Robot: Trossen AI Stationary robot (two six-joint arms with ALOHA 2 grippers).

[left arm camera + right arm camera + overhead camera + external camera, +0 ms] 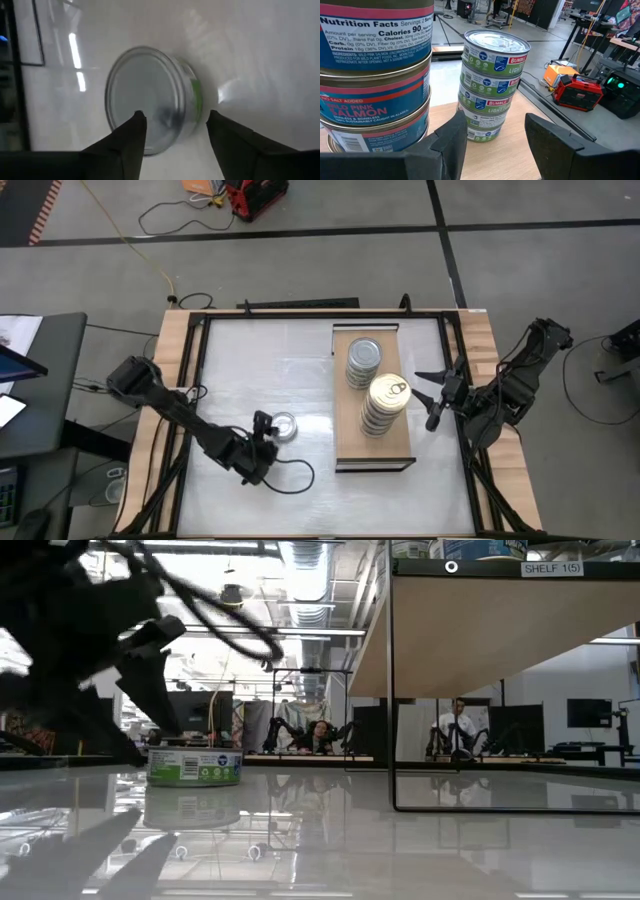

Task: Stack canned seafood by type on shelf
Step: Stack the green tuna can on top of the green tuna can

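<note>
The left tool (268,423) sits low over the white surface (260,360), fingers spread open. Just ahead of its fingertips lies a single tin (284,426) with a plain silver lid and a green band on its label. In the left wrist view this tin (150,100) shows beyond the two dark fingers (125,145), partly between them, not clamped. In the low view the same tin (195,765) rests flat on the glossy surface, with the dark left tool (120,670) just beside it.

Further right, well apart from the left tool, the shelf (345,440) stands on the surface, a long light-wood board raised on a thin dark frame. It carries two stacks of tins: a silver-lidded stack (364,363) toward the far end, and a taller stack topped by a gold pull-tab lid (386,402) nearer the middle.

The right tool (432,394) hangs just beside the shelf's right edge, fingers spread wide and holding nothing, nearest the gold-lidded stack. Its wrist view looks past the open fingers (452,137) at the green-labelled light tuna stack (492,85) and, closer, the pink salmon stack (375,75).
</note>
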